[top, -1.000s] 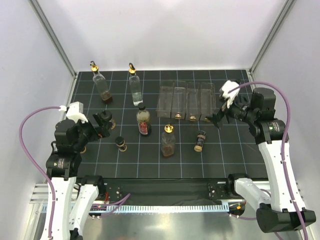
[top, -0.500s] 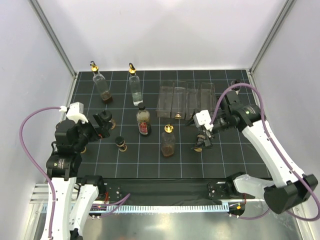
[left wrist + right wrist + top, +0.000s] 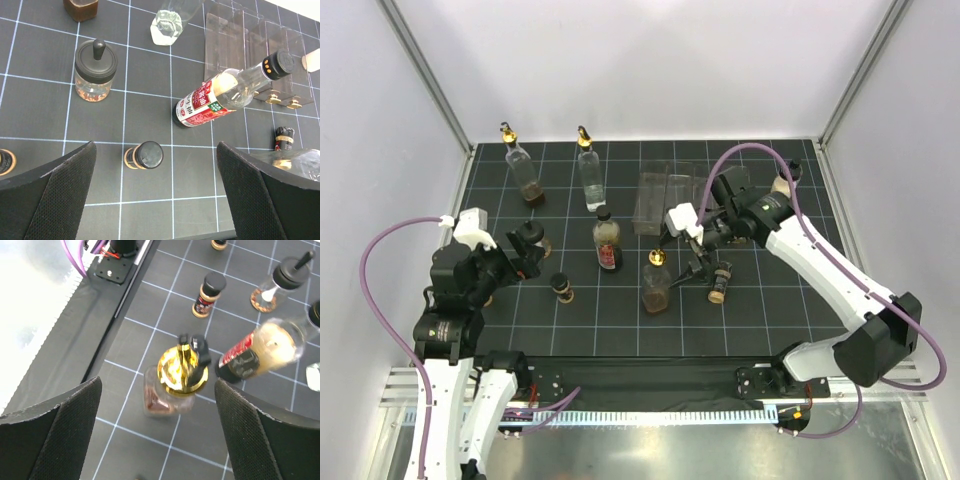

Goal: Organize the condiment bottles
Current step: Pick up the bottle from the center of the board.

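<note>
Now that the right arm has swung leftward from beside the clear rack (image 3: 672,196), its right hand (image 3: 698,265) hangs released, fingers spread, just beside the gold-spouted bottle (image 3: 656,282) mid-counter, while the left hand (image 3: 525,248), likewise unclenched, hovers near the small black-capped bottle (image 3: 562,288) on the black gridded counter (image 3: 770,310) between white walls (image 3: 650,70).

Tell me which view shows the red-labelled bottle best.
Left wrist: the red-labelled bottle shows whole, its label sharp and its black cap visible. Top external shows the red-labelled bottle small, from above. Right wrist catches the red-labelled bottle blurred near the right edge.
</note>
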Motion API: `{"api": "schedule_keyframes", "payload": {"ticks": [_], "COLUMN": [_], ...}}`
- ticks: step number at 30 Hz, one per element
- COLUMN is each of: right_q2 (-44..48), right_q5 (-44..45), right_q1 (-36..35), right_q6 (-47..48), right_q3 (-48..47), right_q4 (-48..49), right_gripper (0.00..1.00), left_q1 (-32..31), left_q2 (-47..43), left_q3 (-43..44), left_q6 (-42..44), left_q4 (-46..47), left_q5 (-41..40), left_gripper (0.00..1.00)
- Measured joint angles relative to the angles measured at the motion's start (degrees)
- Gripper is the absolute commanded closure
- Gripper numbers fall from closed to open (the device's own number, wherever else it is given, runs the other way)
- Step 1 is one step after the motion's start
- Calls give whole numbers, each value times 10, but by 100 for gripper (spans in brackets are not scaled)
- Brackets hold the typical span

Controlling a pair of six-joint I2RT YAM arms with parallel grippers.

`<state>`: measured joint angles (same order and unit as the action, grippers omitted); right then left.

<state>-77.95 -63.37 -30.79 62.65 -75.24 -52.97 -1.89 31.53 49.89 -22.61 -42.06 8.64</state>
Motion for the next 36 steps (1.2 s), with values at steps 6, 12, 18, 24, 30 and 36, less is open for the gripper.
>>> {"api": "schedule_keyframes", "payload": {"ticks": [6,12,18,24,30,36], "right_q2": [-19,-37,-38,-46,-53,-56], "right_q5": [0,2,9,22,40,45], "right_q1": [-36,-43,-43,-44,-44,-44], "right_q6": [-31,-58,-78,-86,-83,-77], "right_q3": [-4,-3,-2,0,3,2], "right_q4": [26,45,69,79,79,77], "right_gripper": [18,26,31,39,61,94], "left_q1": [0,0,0,0,0,0], "left_q2": [-2,-6,-6,-7,-7,-7], "left_q3": [-2,-5,-5,-5,-5,-5], "left_q6": [-6,-10,-10,-9,-9,-7], "left_q4": [0,1,1,1,1,0], "left_q5": [0,0,0,-1,-2,-7], "left_gripper": [0,0,0,0,0,0]}}
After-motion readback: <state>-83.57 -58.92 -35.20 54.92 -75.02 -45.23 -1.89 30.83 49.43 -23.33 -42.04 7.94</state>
